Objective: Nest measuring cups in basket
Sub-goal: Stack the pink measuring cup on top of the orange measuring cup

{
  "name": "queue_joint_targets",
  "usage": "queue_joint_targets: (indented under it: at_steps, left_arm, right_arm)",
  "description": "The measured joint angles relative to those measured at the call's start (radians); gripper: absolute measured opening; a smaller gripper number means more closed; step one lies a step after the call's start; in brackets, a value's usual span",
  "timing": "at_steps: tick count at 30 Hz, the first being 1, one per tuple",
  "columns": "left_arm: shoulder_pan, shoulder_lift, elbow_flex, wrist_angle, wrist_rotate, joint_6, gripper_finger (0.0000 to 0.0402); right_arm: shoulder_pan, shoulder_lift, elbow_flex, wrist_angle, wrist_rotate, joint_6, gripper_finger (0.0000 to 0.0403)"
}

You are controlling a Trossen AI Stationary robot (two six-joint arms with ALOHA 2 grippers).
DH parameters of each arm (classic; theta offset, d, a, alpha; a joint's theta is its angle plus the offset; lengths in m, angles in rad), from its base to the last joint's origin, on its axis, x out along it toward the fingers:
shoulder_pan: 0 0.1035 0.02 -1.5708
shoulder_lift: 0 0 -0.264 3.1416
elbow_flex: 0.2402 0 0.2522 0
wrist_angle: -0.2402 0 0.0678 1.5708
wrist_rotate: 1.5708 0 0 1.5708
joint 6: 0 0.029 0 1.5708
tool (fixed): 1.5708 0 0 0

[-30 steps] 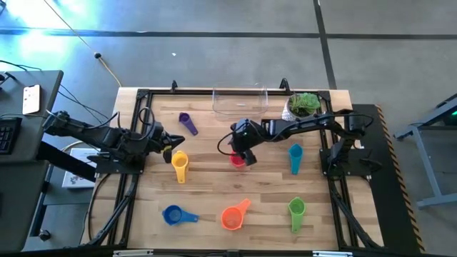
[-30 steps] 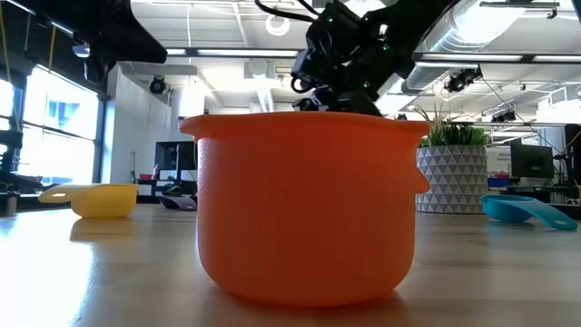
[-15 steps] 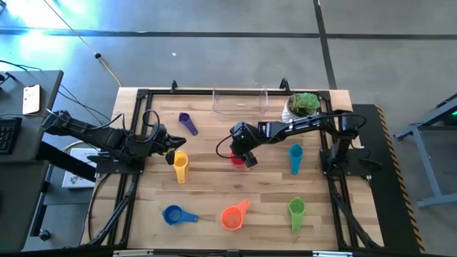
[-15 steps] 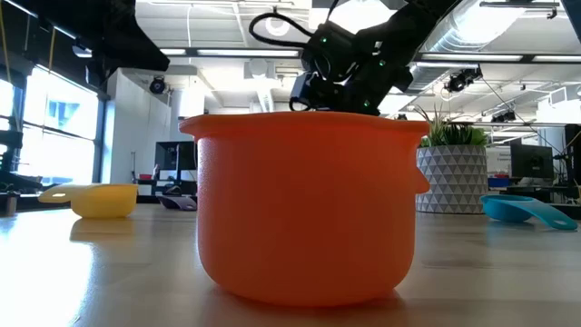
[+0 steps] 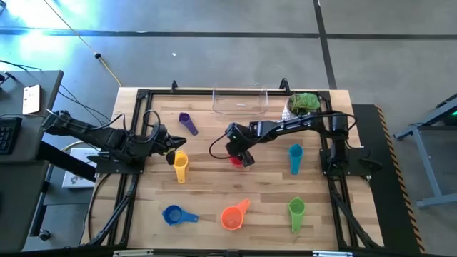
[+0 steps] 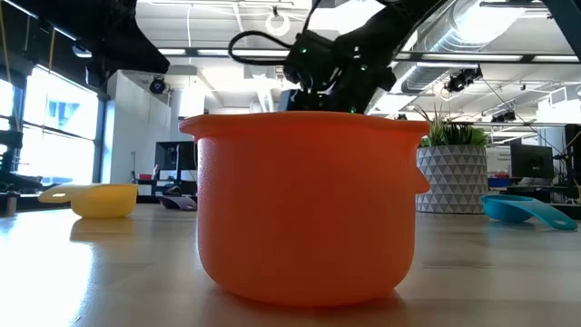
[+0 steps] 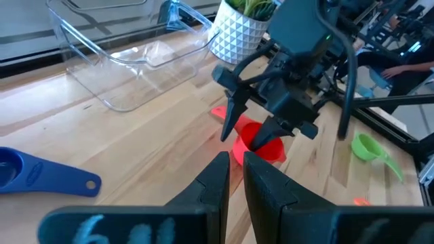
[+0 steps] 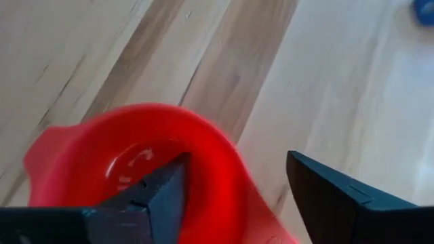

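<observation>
**Red cup straddled by the right gripper at mid-worktop**

Red plastic, the red measuring cup [image 8: 135, 169] sits on the wooden worktop [image 5: 214, 193] directly under the right gripper [image 5: 240, 157]. Its fingers stand apart, one dipped inside the bowl and the other outside the rim, so the cup's wall lies between them; a closed grip is not evident. Beyond the gripper, at the far edge, stands the clear basket [image 5: 240, 102], with the potted plant [image 5: 303, 104] just beside it. The teal cup [image 5: 295, 157] lies toward the right arm's base; the purple cup [image 5: 187, 122] lies toward the left arm. Nearer the front edge are the blue cup [image 5: 175, 214], orange cup [image 5: 233, 215] and green cup [image 5: 296, 211]. The left gripper [image 5: 171, 145] waits near the yellow cup [image 5: 180, 165], fingers nearly together, holding nothing.
</observation>
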Motion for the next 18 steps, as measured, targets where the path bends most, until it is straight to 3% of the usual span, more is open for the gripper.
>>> queue_joint_targets:
  at_steps: [12, 18]
  left_arm:
    - [0.000, 0.000, 0.000, -0.010, 0.001, 0.018, 0.0035]
    - [0.000, 0.000, 0.000, -0.052, 0.001, 0.019, 0.0035]
  right_arm:
    - [0.004, 0.000, 0.074, -0.067, 0.040, 0.018, 0.0070]
    - [0.004, 0.009, 0.076, -0.088, 0.057, 0.051, 0.0034]
